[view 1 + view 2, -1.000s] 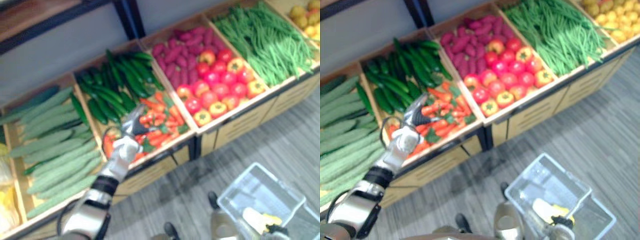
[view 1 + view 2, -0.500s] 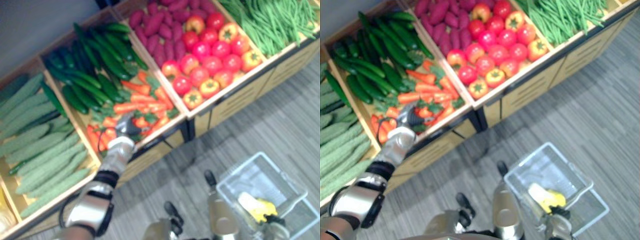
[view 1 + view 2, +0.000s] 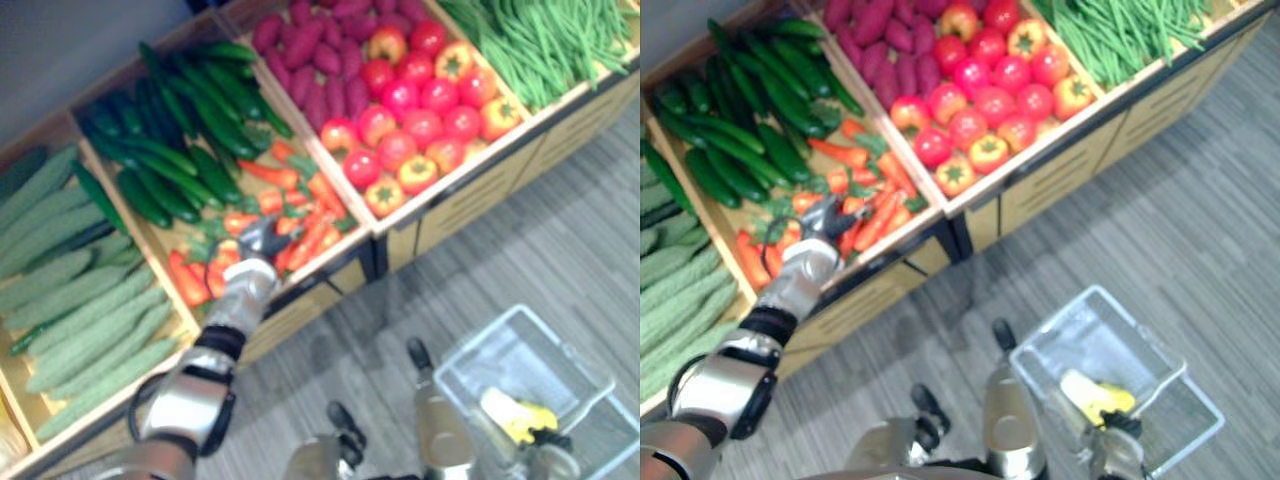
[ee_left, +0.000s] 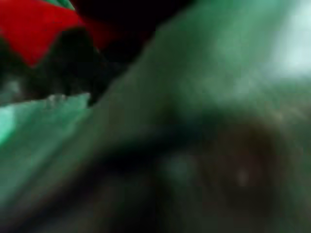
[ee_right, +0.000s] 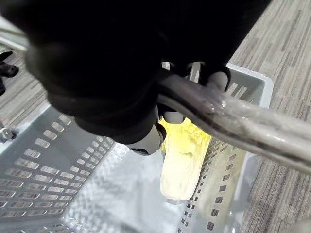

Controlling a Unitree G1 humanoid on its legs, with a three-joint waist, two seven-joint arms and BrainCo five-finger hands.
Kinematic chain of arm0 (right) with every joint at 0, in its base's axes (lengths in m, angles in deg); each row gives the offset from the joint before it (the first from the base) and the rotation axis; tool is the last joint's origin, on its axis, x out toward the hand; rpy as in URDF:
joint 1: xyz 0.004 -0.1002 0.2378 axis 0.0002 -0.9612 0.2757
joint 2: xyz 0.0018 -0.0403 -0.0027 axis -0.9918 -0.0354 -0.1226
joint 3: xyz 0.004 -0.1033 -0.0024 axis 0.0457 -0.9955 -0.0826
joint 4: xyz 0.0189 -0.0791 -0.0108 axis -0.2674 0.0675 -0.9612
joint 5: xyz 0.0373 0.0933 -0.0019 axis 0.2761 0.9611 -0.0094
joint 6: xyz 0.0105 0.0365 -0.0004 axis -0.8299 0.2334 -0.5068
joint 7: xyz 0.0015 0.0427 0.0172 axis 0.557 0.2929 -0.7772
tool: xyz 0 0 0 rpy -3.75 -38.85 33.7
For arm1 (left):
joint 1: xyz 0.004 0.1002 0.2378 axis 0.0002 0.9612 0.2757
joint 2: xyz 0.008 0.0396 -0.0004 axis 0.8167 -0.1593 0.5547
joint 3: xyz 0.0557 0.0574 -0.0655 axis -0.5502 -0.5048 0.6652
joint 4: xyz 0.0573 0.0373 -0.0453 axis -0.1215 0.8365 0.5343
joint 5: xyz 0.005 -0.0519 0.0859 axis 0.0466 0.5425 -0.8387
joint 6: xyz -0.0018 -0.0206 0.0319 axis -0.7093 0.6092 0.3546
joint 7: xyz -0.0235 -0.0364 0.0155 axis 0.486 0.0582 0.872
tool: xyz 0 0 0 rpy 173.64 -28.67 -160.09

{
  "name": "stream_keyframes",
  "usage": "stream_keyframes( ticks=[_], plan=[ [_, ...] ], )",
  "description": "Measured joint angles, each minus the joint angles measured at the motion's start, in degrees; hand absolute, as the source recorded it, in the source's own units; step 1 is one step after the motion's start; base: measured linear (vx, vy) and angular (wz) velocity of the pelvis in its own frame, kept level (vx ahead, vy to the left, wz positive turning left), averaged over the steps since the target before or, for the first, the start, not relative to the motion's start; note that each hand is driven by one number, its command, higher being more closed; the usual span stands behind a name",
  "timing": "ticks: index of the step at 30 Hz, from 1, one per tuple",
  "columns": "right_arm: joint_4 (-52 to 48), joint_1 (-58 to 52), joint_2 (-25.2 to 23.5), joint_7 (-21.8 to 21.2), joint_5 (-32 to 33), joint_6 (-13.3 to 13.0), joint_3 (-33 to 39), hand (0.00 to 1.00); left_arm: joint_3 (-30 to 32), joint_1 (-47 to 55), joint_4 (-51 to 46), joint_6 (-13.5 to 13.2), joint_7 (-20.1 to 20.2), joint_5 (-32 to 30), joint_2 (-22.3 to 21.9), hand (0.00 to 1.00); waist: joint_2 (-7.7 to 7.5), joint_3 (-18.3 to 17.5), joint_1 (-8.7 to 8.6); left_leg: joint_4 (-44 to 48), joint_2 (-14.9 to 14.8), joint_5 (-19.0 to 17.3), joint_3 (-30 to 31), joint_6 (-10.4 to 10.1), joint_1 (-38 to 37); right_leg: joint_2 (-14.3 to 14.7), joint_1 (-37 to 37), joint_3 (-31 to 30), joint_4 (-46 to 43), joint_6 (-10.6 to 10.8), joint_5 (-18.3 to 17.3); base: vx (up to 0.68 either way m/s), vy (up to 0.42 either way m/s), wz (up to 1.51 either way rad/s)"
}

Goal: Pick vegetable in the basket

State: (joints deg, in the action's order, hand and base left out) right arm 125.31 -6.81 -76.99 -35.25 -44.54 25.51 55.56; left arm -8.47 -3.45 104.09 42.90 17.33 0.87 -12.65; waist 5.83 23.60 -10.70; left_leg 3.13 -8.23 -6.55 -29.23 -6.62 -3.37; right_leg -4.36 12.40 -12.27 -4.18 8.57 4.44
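My left hand (image 3: 256,250) reaches into the wooden bin of orange-red carrots (image 3: 300,215) with green tops. Its fingertips (image 3: 823,213) are down among the carrots, and I cannot tell whether they grip one. The left wrist view is pressed close to green leaves (image 4: 204,97) and something red (image 4: 34,24). At the lower right, my right hand (image 5: 97,63) is shut on the clear handle (image 5: 233,121) of a see-through plastic basket (image 3: 500,355). A pale yellow vegetable (image 5: 184,155) lies in the basket.
Neighbouring bins hold dark cucumbers (image 3: 170,130), pale bumpy gourds (image 3: 80,300), red and orange tomatoes (image 3: 420,110), purple sweet potatoes (image 3: 310,45) and green beans (image 3: 540,40). Grey striped floor (image 3: 560,260) lies between the stand and the basket.
The camera has tilted down. My left hand has moved down in among the carrots, and its fingers have drawn in. The right hand keeps hold of the basket.
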Motion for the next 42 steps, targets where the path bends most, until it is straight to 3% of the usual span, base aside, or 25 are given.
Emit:
stream_keyframes(
  ticks=[6, 14, 17, 20, 21, 22, 23, 25, 26, 27, 29, 32, 33, 34, 35, 36, 37, 38, 39, 40, 41, 42],
  plan=[
    [-0.86, -1.88, 0.33, 0.22, 1.22, -0.80, -2.26, 1.00, 0.32, 2.72, -10.25, 0.33, -2.43, -1.09, 2.93, 1.00, -0.29, -0.38, 0.88, -0.06, -0.31, 0.05, 1.60, -0.04, -1.83, -0.26, -2.66, 3.07, 0.05, -0.44, -0.27, 0.01, -0.002, 0.13],
    [-0.53, -4.74, -0.16, 0.14, 1.58, -0.49, -2.76, 1.00, 1.54, 7.53, -19.35, 0.34, -4.69, -2.48, 4.05, 1.00, -1.06, -5.19, 2.41, -0.94, -0.28, 0.77, 3.49, 0.00, -3.08, -0.47, -5.15, 5.49, 0.53, -0.98, -0.62, 0.00, -0.011, 0.14],
    [0.27, -5.29, -0.15, 0.08, 1.58, -0.18, -2.63, 1.00, 5.22, 9.25, -23.71, 0.43, -4.91, -3.54, 4.06, 1.00, -1.63, -6.74, 3.13, -1.01, -0.34, 0.75, 3.42, -0.09, -3.85, -0.38, -6.11, 5.48, 1.18, -1.10, -0.69, 0.00, -0.002, -0.01],
    [0.22, -5.27, -0.13, -0.06, 1.58, 0.60, -2.74, 1.00, 10.23, 12.44, -30.66, 0.53, -7.21, -3.29, 4.10, 1.00, -2.18, -7.06, 3.81, 3.62, -1.45, -1.94, 3.05, -0.56, -3.48, 0.69, -6.69, 3.73, 1.31, -1.16, -0.71, 0.01, 0.000, -0.32],
    [0.12, -5.17, 0.10, -0.20, 1.58, 0.77, -3.70, 1.00, 12.25, 15.25, -34.71, 0.47, -7.99, -2.60, 4.10, 1.00, -2.15, -7.08, 5.09, 8.35, -2.74, -4.64, 3.70, -0.44, -2.58, 1.90, -6.62, 1.69, 1.09, -1.40, -0.63, 0.01, 0.014, -0.74],
    [0.11, -5.06, 0.31, -0.20, 1.57, 0.89, -4.59, 1.00, 13.21, 16.74, -37.04, 0.44, -8.45, -2.03, 4.10, 1.00, -2.18, -7.08, 5.56, 10.66, -3.09, -5.67, 5.59, -0.17, -1.94, 2.55, -6.44, 0.30, 1.08, -1.70, -0.39, 0.01, 0.017, -1.08],
    [-0.08, -4.86, 0.58, -0.30, 1.55, 0.88, -6.20, 1.00, 14.89, 19.47, -41.00, 0.31, -9.13, -1.34, 4.06, 1.00, -2.60, -7.26, 6.39, 14.54, -2.76, -7.31, 12.24, 0.77, -0.13, 3.35, -5.74, -2.33, 1.14, -1.75, 0.18, 0.00, 0.020, -0.99],
    [-0.43, -3.67, 1.46, -0.54, 1.03, 0.99, -8.90, 1.00, 17.19, 23.79, -45.24, -0.19, -10.40, -0.99, 3.95, 1.00, -2.58, -7.48, 6.68, 17.20, -1.22, -11.20, 25.30, 0.42, 1.37, 4.75, -4.56, -5.72, 1.13, -1.54, 0.78, -0.05, 0.139, -1.02],
    [-0.86, -3.55, 1.56, -0.64, 0.99, 1.09, -9.04, 1.00, 17.22, 24.36, -45.46, -0.28, -10.73, -0.98, 3.80, 1.00, -2.48, -7.57, 6.54, 16.85, -1.18, -12.27, 26.69, 0.03, 1.18, 5.22, -4.28, -6.36, 1.20, -1.26, 1.04, -0.10, 0.194, -0.66],
    [-2.09, -3.69, 1.03, -0.75, 0.92, 1.25, -8.97, 1.00, 16.93, 24.32, -45.36, -0.45, -10.74, -0.95, 2.53, 1.00, -2.79, -7.72, 6.06, 16.27, -0.96, -14.33, 26.64, -0.35, 1.19, 5.41, -3.61, -6.82, 1.30, -0.51, 1.53, -0.11, 0.150, -0.45],
    [-4.66, -5.29, -0.90, -1.05, 0.92, 1.64, -9.50, 1.00, 16.16, 25.18, -45.30, -0.70, -10.71, -0.30, 0.01, 1.00, -5.65, -8.01, 6.31, 16.75, 0.74, -14.40, 24.26, 0.01, 1.12, 4.16, -2.84, -9.19, 1.29, 0.35, 2.53, -0.12, 0.165, -0.50],
    [-9.42, -6.90, -2.74, -1.11, 0.91, 1.75, -11.70, 1.00, 14.58, 25.66, -45.03, -0.80, -10.71, 1.25, -0.10, 1.00, -8.60, -8.16, 6.19, 17.56, 2.46, -14.55, 20.21, 0.71, 1.62, 2.98, -0.61, -11.71, 1.17, -0.76, 3.59, -0.08, 0.109, -0.50],
    [-9.96, -6.90, -2.96, -1.10, 0.86, 1.70, -11.69, 1.00, 14.45, 25.66, -45.02, -0.85, -10.68, 1.25, -0.17, 1.00, -8.93, -8.22, 6.13, 18.34, 2.73, -14.41, 19.51, 0.98, 2.16, 2.64, 0.16, -10.93, 1.24, -3.84, 3.68, -0.10, 0.109, -0.67],
    [-11.35, -6.65, -3.03, -1.09, 0.83, 1.47, -11.69, 1.00, 14.39, 25.50, -45.16, -1.00, -10.50, 1.27, -0.24, 1.00, -8.73, -7.96, 5.92, 18.66, 2.30, -13.05, 16.53, 3.05, 3.72, 0.83, 2.47, -1.18, 1.86, -18.75, 1.85, -0.07, 0.072, -0.65],
    [-11.44, -6.26, -2.98, -1.06, 0.84, 1.39, -11.68, 1.00, 14.83, 25.63, -45.25, -1.03, -10.22, 1.27, -0.35, 1.00, -8.43, -7.76, 6.18, 17.61, 1.46, -12.34, 15.09, 3.83, 3.62, -0.06, 3.58, 3.80, 0.61, -21.64, -0.61, -0.11, 0.023, -1.02],
    [-11.48, -5.03, -3.26, -0.88, 0.94, 1.29, -12.03, 1.00, 16.81, 26.19, -45.20, -0.99, -9.51, 1.28, -0.42, 1.00, -8.25, -7.23, 6.62, 15.78, 0.29, -12.22, 11.56, 3.69, 2.06, -1.28, 7.83, 10.40, -10.40, -17.10, -2.91, -0.10, -0.023, -1.05],
    [-11.52, -5.23, -3.67, -0.42, 0.93, 1.07, -12.29, 1.00, 18.67, 27.81, -45.20, -0.92, -8.91, 1.31, -0.78, 1.00, -8.52, -7.23, 6.30, 15.13, 0.32, -12.20, 9.35, 3.70, 0.65, -2.77, 8.23, 14.54, -20.33, -14.62, -4.92, -0.08, -0.056, -0.97],
    [-11.49, -5.66, -3.61, -0.42, 0.91, 0.91, -12.90, 1.00, 19.45, 28.96, -45.58, -0.91, -8.77, 1.32, -0.93, 1.00, -8.83, -7.51, 6.27, 14.96, 0.25, -12.25, 7.96, 3.70, -0.02, -3.70, 7.28, 16.80, -23.51, -14.19, -6.60, -0.02, -0.073, -0.84],
    [-11.41, -6.03, -3.58, -0.42, 0.69, 0.46, -14.25, 1.00, 21.30, 31.31, -47.54, -0.94, -8.67, 1.32, -1.24, 1.00, -9.43, -8.36, 6.42, 14.96, -0.21, -12.36, 5.57, 3.54, -0.11, -5.15, 6.04, 21.97, -25.42, -12.70, -12.43, 0.00, -0.057, -0.75],
    [-11.36, -5.81, -3.58, -0.44, 0.14, 0.27, -15.14, 1.00, 22.08, 32.22, -48.77, -0.95, -8.62, 1.32, -1.38, 1.00, -9.85, -8.63, 6.64, 15.13, -0.40, -12.54, 4.11, 3.24, -0.15, -5.66, 5.60, 24.66, -25.35, -12.65, -14.24, 0.08, -0.070, -1.10],
    [-11.06, -4.59, -3.54, -0.62, -1.53, 0.05, -16.20, 1.00, 24.36, 33.82, -50.40, -0.89, -8.54, 1.33, -1.98, 1.00, -10.56, -8.88, 7.36, 16.73, -0.99, -13.19, 1.17, 2.13, 0.34, -5.55, 5.50, 28.63, -22.44, -10.89, -12.78, 0.08, -0.050, -1.42],
    [-10.66, -3.28, -3.50, -0.81, -2.88, 0.13, -18.16, 1.00, 26.16, 35.94, -50.49, -0.85, -8.19, 1.31, -2.87, 1.00, -9.28, -9.19, 7.97, 17.15, -3.24, -12.80, -0.84, 2.80, 0.83, -0.47, 5.02, 28.82, -17.21, -14.68, -7.22, 0.09, -0.069, -1.69]
  ],
)
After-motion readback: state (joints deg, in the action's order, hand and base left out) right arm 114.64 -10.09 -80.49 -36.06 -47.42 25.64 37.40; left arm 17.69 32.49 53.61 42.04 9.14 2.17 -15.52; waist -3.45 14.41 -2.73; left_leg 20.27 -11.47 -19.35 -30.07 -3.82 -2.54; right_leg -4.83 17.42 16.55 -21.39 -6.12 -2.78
